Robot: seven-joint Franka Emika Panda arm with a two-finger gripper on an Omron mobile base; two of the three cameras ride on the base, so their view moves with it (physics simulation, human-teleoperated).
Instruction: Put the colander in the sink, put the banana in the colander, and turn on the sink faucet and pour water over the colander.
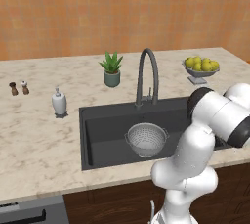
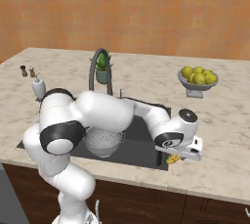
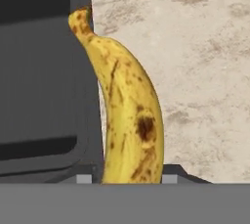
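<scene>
The banana (image 3: 128, 120), yellow with brown spots, lies on the marble counter along the right rim of the sink (image 3: 39, 96), its stem end over that rim. My gripper (image 3: 127, 179) is shut on the banana, one fingertip (image 3: 84, 179) against each side of its thick end. From the right base view the hand reaches low over the counter beside the sink (image 2: 141, 137), with the banana (image 2: 172, 159) peeking out under it. The colander (image 1: 145, 139) (image 2: 103, 142) sits upright in the sink (image 1: 102, 130). Behind the basin stands the arched faucet (image 1: 148, 74) (image 2: 99, 69).
A footed bowl of yellow-green fruit (image 1: 200, 69) (image 2: 197, 80) stands at the back right. A potted plant (image 1: 112, 70) is behind the faucet. A white soap dispenser (image 1: 59, 102) and two small shakers (image 1: 19, 88) sit to the left of the sink.
</scene>
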